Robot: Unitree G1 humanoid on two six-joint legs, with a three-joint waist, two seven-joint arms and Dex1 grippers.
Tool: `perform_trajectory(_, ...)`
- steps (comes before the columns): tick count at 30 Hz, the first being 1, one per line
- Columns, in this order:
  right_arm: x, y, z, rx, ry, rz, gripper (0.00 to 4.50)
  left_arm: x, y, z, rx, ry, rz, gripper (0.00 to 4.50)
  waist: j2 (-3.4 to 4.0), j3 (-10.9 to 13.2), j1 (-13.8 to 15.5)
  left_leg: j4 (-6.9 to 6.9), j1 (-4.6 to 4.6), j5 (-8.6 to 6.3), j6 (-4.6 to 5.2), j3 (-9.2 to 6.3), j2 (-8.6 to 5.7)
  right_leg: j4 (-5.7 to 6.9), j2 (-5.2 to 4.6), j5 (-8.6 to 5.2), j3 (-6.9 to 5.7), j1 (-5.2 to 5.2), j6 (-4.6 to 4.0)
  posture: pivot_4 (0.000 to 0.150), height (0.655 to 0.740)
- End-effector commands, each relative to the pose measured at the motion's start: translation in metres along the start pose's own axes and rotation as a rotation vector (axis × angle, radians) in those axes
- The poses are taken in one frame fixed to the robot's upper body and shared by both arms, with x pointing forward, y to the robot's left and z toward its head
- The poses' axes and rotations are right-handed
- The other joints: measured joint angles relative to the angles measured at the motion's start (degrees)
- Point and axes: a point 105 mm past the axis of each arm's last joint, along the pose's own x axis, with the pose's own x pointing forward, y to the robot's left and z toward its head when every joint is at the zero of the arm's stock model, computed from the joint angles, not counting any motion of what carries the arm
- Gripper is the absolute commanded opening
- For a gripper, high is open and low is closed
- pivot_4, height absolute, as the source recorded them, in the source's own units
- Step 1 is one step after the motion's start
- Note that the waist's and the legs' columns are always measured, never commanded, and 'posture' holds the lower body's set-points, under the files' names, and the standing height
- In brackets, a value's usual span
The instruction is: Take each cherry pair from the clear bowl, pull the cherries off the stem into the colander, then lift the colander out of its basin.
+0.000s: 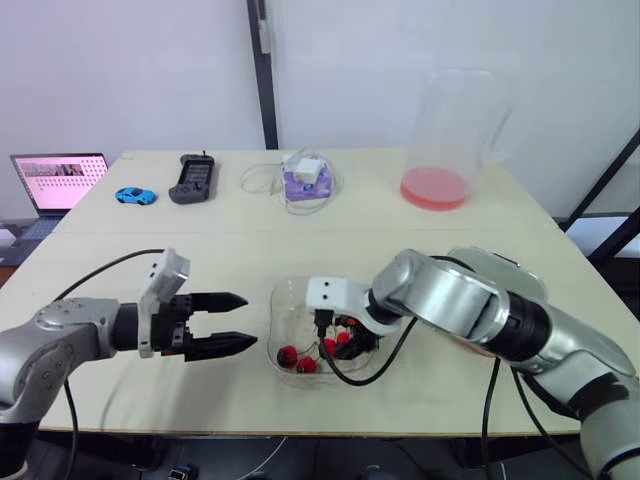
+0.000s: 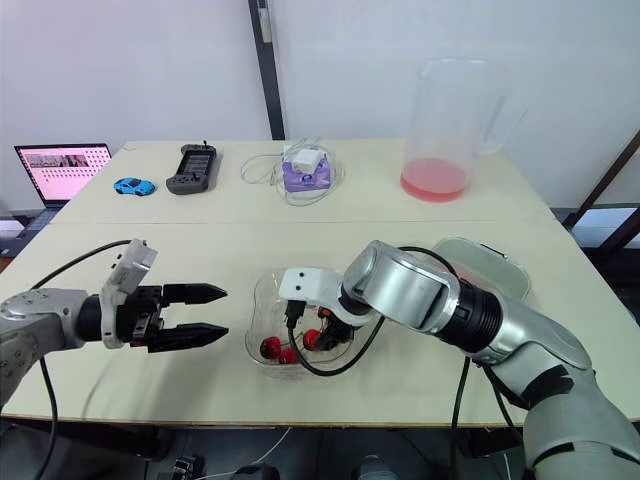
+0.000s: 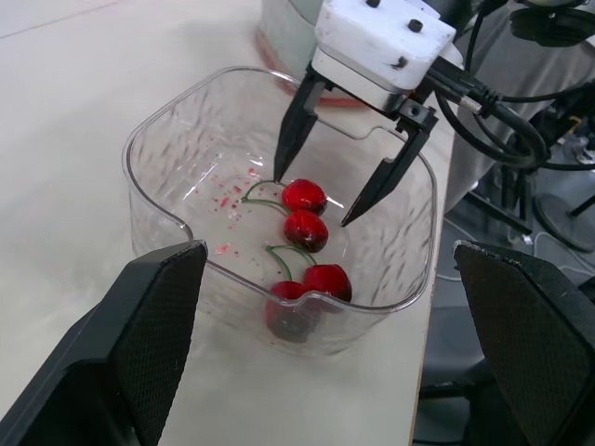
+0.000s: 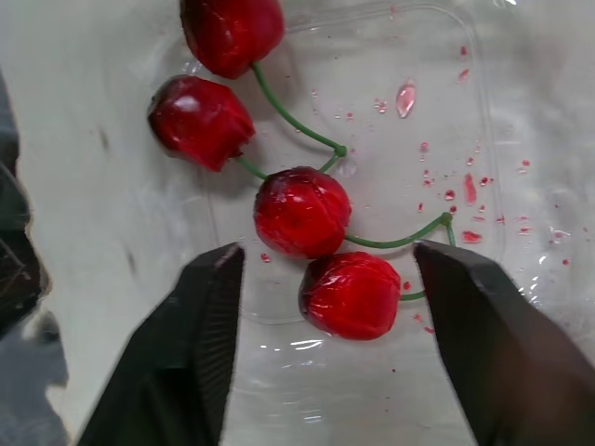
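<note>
Right tool [image 3: 310,201] straddles cherry pair [image 3: 306,229] in clear bowl [image 3: 149,139].

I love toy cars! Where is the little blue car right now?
In the left eye view, the blue car sits on the far left side of the table, between the laptop and the black handheld controller.

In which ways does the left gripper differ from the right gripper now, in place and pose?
The left gripper hangs outside the clear bowl, over the table; the right gripper reaches down inside it. The left gripper has nothing between its fingers; the right gripper straddles a cherry pair. Both are open and hold nothing.
</note>
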Motion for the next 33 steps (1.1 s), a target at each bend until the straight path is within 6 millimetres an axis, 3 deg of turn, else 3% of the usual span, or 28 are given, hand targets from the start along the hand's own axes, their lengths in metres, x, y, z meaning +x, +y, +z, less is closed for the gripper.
perform_trajectory(1,-0.004,0.000,0.011,-0.019,-0.040,0.008,3.22,0.001,0.000,0.003,0.028,0.010,0.004,4.50,0.00,0.0,0.0,0.00,0.00,0.00,0.00,0.00,0.00,0.00,0.00,0.00,0.00,0.00,0.00,0.150,0.7332)
perform_trajectory(12,0.015,0.007,0.009,0.017,-0.045,0.071,3.22,0.004,0.001,0.005,0.026,0.013,0.002,4.50,0.00,0.0,0.0,0.00,0.00,0.00,0.00,0.00,0.00,0.01,0.00,0.00,0.00,0.00,0.00,0.150,0.7332)
perform_trajectory(16,0.019,0.008,0.013,0.015,-0.065,0.074,2.09,0.004,0.002,0.010,0.016,-0.015,0.007,4.50,0.00,0.0,0.0,0.00,0.00,0.00,0.00,0.00,0.00,0.01,0.00,0.00,0.00,0.00,0.00,0.150,0.7332)
perform_trajectory(23,0.013,0.001,0.014,-0.014,-0.069,0.033,2.09,0.007,0.002,0.010,0.008,-0.021,0.010,4.50,0.00,0.0,0.0,0.00,0.00,0.00,0.00,-0.01,0.00,0.01,0.00,0.00,0.00,0.00,0.00,0.150,0.7332)
perform_trajectory(28,-0.004,-0.008,0.026,-0.053,-0.109,-0.020,2.09,0.006,0.004,0.011,0.014,-0.022,0.021,4.50,0.00,0.0,-0.1,0.00,0.00,0.00,0.00,-0.01,0.00,0.01,0.00,0.00,0.00,-0.01,0.00,0.150,0.7332)
perform_trajectory(33,-0.008,-0.009,0.031,-0.089,-0.127,-0.028,2.09,0.005,0.005,0.010,0.014,-0.018,0.024,4.50,0.00,0.0,0.0,-0.01,0.00,0.00,0.00,-0.01,0.00,-0.01,0.00,0.00,-0.01,0.01,0.00,0.150,0.7332)
